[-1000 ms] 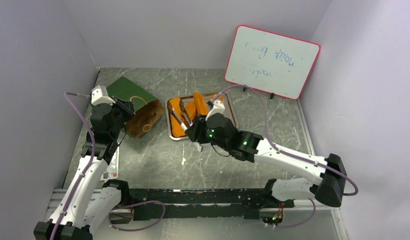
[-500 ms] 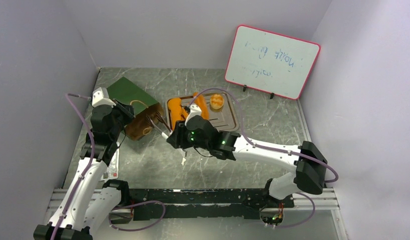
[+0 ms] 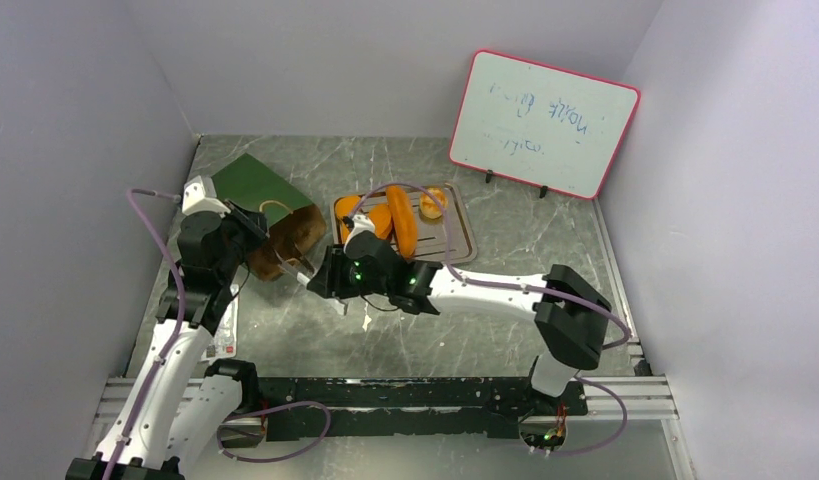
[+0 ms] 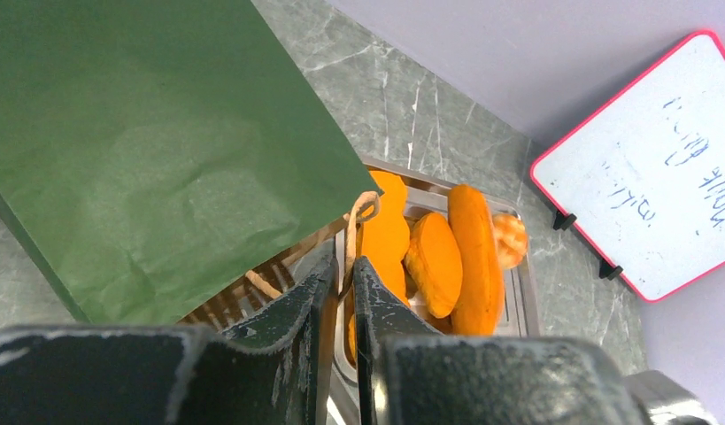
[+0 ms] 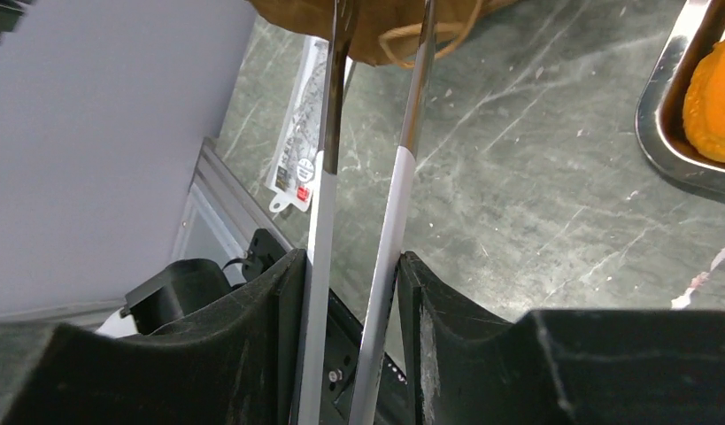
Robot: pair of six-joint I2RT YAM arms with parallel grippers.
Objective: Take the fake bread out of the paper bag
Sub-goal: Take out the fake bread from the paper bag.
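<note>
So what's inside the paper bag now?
Of the paper bag, only brown lining shows at its mouth, where the metal tongs reach; anything deeper inside is hidden.

bread (image 3: 405,228) on tray (image 3: 459,236), paper bag (image 3: 257,188) leftward

The bench (image 3: 505,330) is a dark grey-green marbled slab with pale veins. At its left rear the paper bag (image 3: 253,183) lies on its side, its mouth toward the middle. Near it, to the right, sits a flat silver tray (image 3: 459,236). A pink-framed whiteboard (image 3: 543,122) stands at the right rear. A white printed packet (image 3: 223,338) lies near the left front edge.
</note>
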